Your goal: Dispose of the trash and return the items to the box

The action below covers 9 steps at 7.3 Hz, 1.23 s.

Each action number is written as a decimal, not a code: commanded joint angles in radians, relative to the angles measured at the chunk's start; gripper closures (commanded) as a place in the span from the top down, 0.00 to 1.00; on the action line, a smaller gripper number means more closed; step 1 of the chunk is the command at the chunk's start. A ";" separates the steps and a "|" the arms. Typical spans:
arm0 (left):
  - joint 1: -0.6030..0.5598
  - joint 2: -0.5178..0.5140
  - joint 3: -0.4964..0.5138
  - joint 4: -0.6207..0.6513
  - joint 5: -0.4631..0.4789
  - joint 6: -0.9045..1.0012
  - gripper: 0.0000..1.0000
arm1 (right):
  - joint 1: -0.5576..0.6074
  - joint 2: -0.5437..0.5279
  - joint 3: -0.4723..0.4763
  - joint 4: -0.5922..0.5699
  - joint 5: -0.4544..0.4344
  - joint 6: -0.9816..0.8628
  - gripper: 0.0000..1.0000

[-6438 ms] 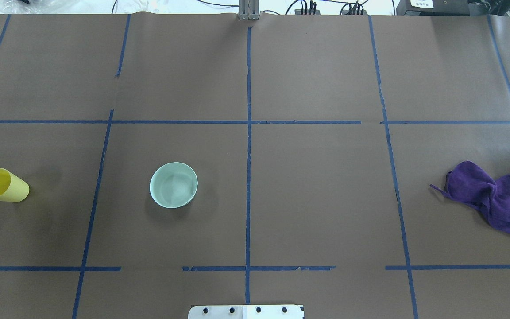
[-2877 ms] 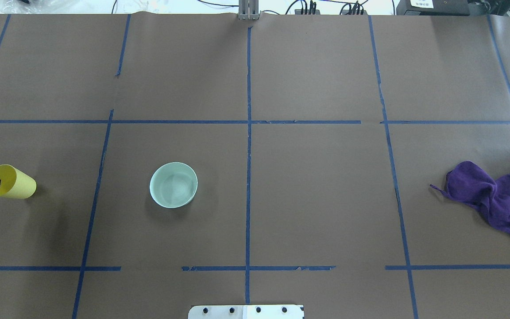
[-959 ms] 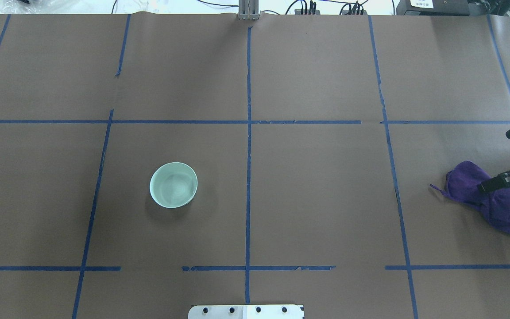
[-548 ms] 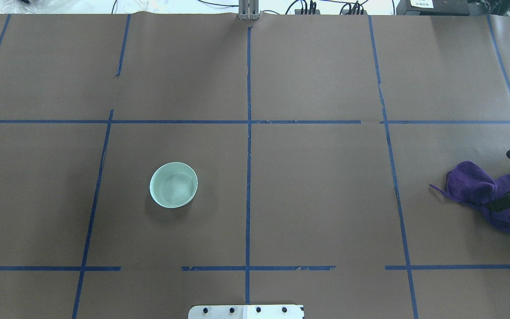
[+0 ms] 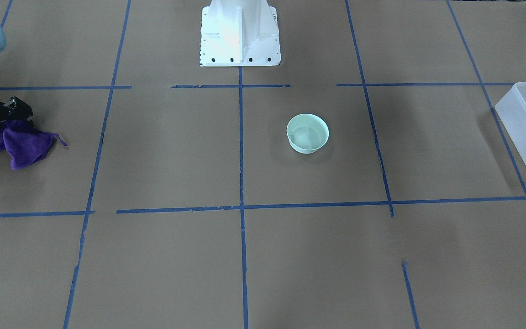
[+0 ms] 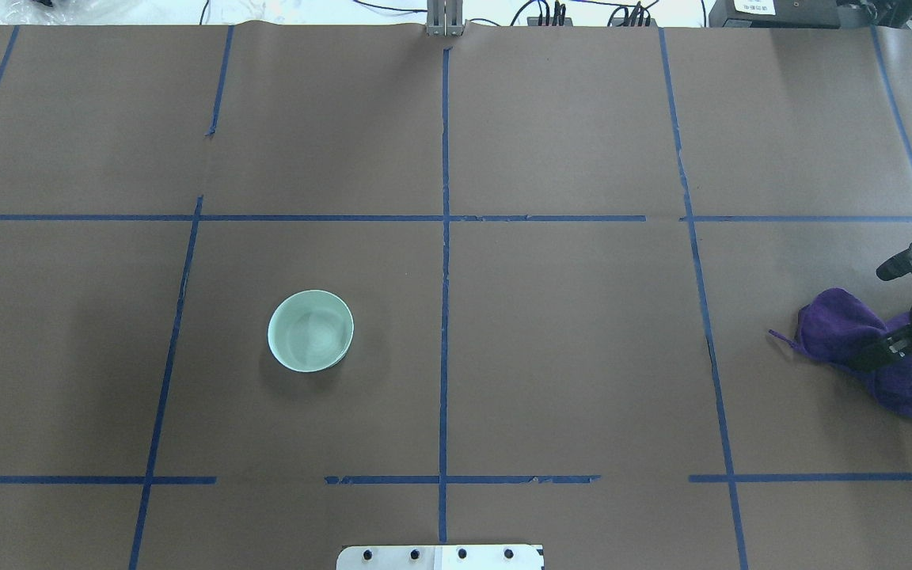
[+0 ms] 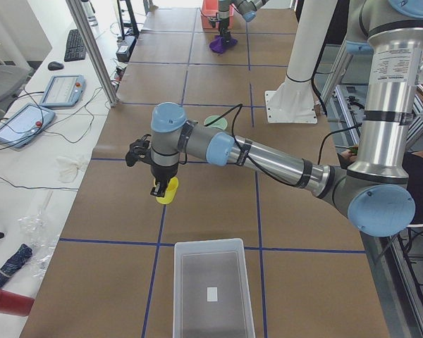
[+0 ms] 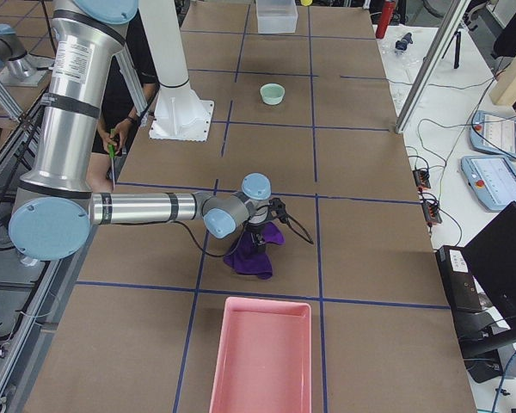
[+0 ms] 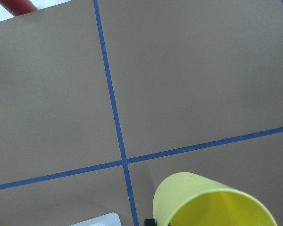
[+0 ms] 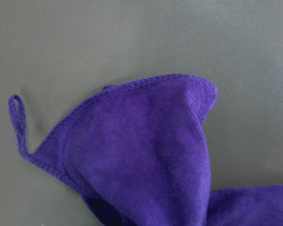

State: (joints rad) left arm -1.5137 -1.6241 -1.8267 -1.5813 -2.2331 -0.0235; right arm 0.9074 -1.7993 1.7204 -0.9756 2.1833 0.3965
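The yellow cup hangs in my left gripper, which is shut on its rim, high above the table and in front of the frosted box. The cup fills the bottom of the left wrist view, with a box corner beside it. The box also shows in the front view. The mint-green bowl stands upright and alone left of the table's middle. My right gripper is open, down on a crumpled purple cloth.
The purple cloth lies at the table's right end. A pink tray sits just beyond it at that end. The white robot base stands at the near middle edge. Blue tape lines cross the brown table cover.
My left gripper took the yellow cup and carried it off the overhead view's left edge. My right arm came in from the right and lowered onto the purple cloth. The bowl has not moved.
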 commanded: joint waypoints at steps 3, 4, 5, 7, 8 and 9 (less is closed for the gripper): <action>-0.056 -0.002 0.079 -0.002 0.058 0.086 0.00 | 0.008 -0.009 0.027 0.002 0.021 0.007 0.00; -0.056 -0.005 0.143 -0.012 0.058 0.089 0.00 | 0.019 -0.024 0.063 0.000 0.061 0.008 0.00; -0.056 -0.005 0.179 -0.014 0.056 0.129 0.00 | 0.089 -0.035 0.100 -0.006 0.109 0.007 0.00; -0.074 0.012 0.202 -0.012 0.055 0.198 0.00 | 0.280 -0.042 0.168 -0.011 0.237 0.007 0.00; -0.074 0.013 0.211 -0.015 0.055 0.198 0.00 | 0.363 -0.038 0.197 -0.014 0.263 0.007 0.00; -0.072 0.023 0.230 -0.019 0.055 0.200 0.00 | 0.425 -0.035 0.202 -0.023 0.292 0.007 0.00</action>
State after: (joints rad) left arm -1.5858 -1.6107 -1.6154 -1.5966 -2.1782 0.1700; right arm 1.2416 -1.8375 1.9031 -0.9902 2.4345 0.4035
